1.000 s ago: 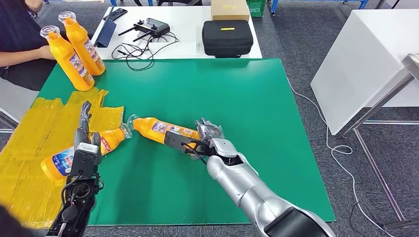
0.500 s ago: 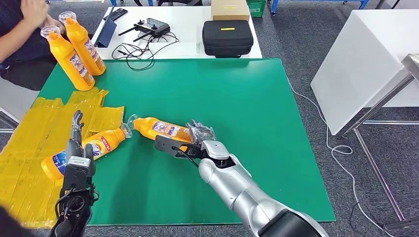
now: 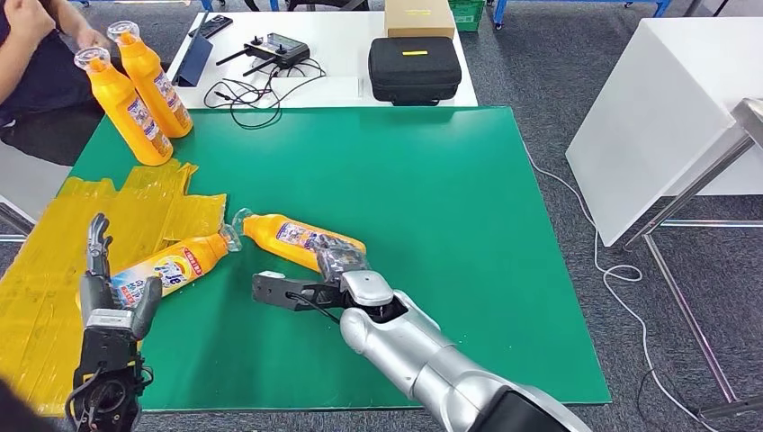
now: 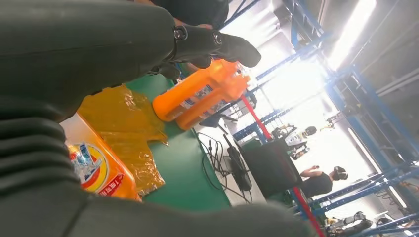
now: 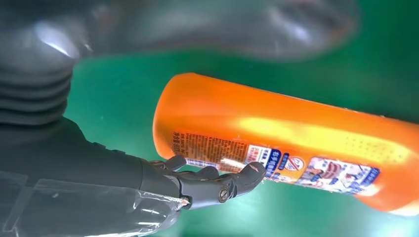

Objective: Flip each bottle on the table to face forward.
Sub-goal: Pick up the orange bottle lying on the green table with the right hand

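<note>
Green matting covers the bench (image 3: 432,180), with a crumpled yellow sheet (image 3: 54,270) laid over its left part and a white table behind carrying a black case (image 3: 414,67) and a controller (image 3: 274,47).

Change, left side: the left hand (image 3: 103,288) has drawn back toward the robot over the past second and now stands clear of the near bottle (image 3: 166,267), fingers spread, holding nothing. That bottle lies flat on the yellow sheet with its printed label up, where earlier its label side was partly covered by the hand.

Change, centre: the right hand (image 3: 306,290) has slid back and to the left, still at the second bottle (image 3: 301,238). Its fingers are extended and apart, empty; the right wrist view shows them overlapping the edge of the bottle's label side. This bottle lies flat on the green mat, label visible, its capped neck close to that of the near bottle.

Judgement: both lying bottles appear released with labels showing, so this pair is probably finished.

Containers: two standing bottles (image 3: 135,90) sit at the far left corner near a person's arm (image 3: 36,54). All four are opaque with clear caps on; contents cannot be seen.
</note>
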